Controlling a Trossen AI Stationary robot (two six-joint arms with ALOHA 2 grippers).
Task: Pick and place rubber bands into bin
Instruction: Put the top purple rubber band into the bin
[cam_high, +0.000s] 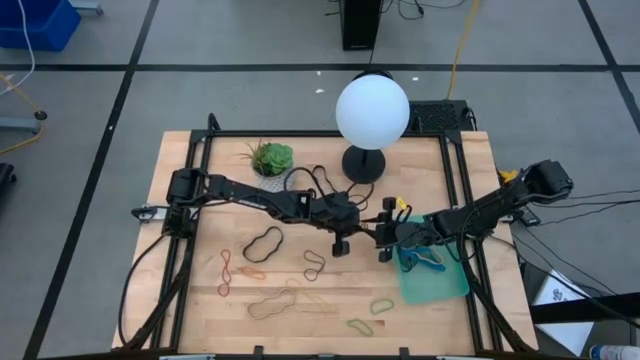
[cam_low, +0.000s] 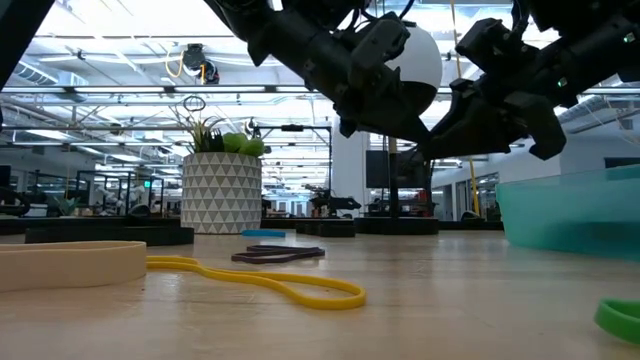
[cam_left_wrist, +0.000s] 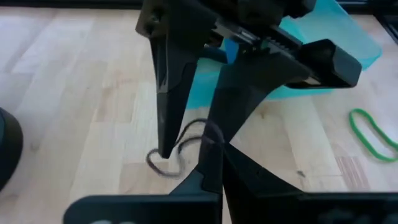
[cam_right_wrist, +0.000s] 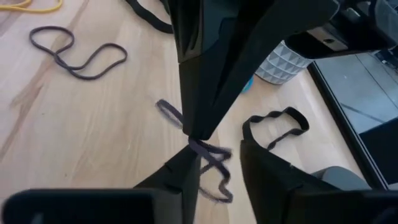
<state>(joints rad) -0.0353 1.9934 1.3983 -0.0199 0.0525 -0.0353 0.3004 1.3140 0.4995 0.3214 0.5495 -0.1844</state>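
Low view, front to back: tan band (cam_low: 70, 265) lower left, yellow band (cam_low: 270, 282) centre, green band (cam_low: 620, 318) lower right, dark band (cam_low: 278, 254) behind, white plant pot (cam_low: 221, 192) left of centre. Teal bin (cam_high: 450, 285) sits right of centre in the high view. Left gripper (cam_high: 341, 243) pressed together, pinching a grey rubber band (cam_right_wrist: 205, 152) at frame centre. Right gripper (cam_high: 384, 250) just beside it, fingers spread either side of that band.

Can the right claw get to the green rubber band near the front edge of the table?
Probably yes. The green rubber band lies alone on bare wood beside the bin, with nothing on top, and the right claw hangs close by.
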